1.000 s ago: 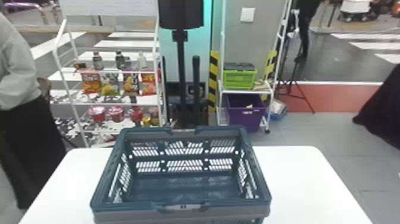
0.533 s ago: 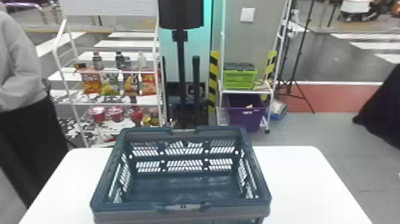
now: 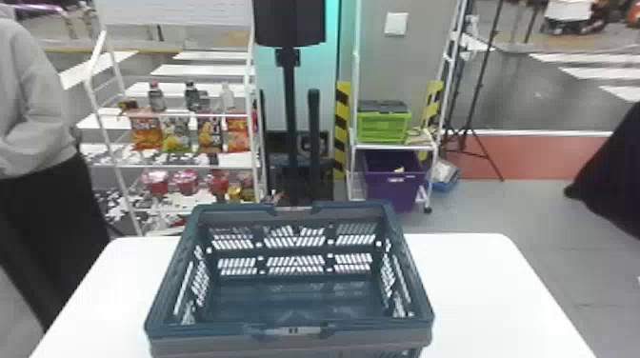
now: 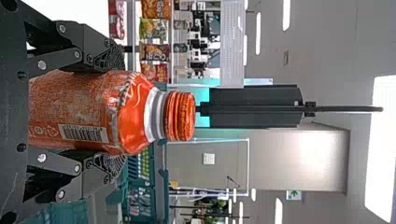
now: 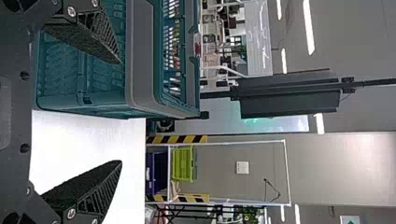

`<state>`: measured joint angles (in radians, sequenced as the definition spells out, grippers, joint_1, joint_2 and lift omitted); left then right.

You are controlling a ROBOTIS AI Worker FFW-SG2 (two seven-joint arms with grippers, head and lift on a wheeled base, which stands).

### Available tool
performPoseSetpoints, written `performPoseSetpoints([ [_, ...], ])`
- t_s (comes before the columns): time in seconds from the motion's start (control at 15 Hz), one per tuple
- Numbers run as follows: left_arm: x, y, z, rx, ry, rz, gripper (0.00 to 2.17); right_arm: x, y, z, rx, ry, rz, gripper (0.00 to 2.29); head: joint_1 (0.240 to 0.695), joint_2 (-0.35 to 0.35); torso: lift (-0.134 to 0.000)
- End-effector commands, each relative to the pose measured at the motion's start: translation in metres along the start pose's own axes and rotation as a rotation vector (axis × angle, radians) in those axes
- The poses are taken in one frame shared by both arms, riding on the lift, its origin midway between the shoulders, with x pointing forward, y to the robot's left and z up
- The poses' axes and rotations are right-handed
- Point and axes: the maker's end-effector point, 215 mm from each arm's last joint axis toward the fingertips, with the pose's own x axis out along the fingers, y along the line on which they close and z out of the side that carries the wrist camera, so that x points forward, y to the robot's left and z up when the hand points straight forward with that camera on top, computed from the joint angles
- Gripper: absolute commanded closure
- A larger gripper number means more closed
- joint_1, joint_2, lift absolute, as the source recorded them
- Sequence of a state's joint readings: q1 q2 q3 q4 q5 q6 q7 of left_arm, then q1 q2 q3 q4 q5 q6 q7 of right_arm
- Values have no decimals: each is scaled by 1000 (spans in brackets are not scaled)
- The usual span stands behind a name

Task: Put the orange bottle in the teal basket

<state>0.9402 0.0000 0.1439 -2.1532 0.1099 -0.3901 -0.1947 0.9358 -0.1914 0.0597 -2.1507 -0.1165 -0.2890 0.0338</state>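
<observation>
My left gripper [image 4: 112, 112] clamped the bottle [image 4: 133, 105]; my right gripper [image 5: 120, 112] stood open. A low carry risked striking the basket [image 3: 228, 345] — and slip.

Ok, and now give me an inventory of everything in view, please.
orange bottle: one, orange, between the left gripper's fingers
teal basket: one, dark teal and grey, on the table
table: one, white, under the basket
snack bags: four, mixed colours, on the left rack
small bottles: at least three, dark and clear, left rack's top
tubs: several, pink and red, left rack, below the bags
crate: one, lime green, on the right rack
bin: one, purple, below the crate
pole stand: one, black, between the racks
wall plate: one, white, on the grey wall
left gripper: one, black, closed on the bottle
right gripper: one, black, open, near the basket
</observation>
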Motion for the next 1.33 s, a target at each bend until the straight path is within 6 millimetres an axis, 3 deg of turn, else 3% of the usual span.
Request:
performPoseSetpoints([
  [0.0, 22, 26, 14, 35, 27, 25, 623, 0, -1, 0, 1, -1, -5, 127, 499, 0, 0],
  [0.2, 53, 58, 32, 61, 64, 57, 623, -1, -4, 2, 2, -4, -16, 127, 499, 0, 0],
  [0.47, 85, 76, 63, 55, 61, 79, 623, -1, -4, -2, -4, 9, -28, 127, 499, 0, 0],
  [1.07, 175, 74, 71, 238, 102, -178, 623, -7, 10, -14, -39, 34, -88, 127, 499, 0, 0],
  [1.27, 205, 44, 86, 305, 81, -302, 623, -7, 14, -12, -48, 24, -121, 127, 499, 0, 0],
])
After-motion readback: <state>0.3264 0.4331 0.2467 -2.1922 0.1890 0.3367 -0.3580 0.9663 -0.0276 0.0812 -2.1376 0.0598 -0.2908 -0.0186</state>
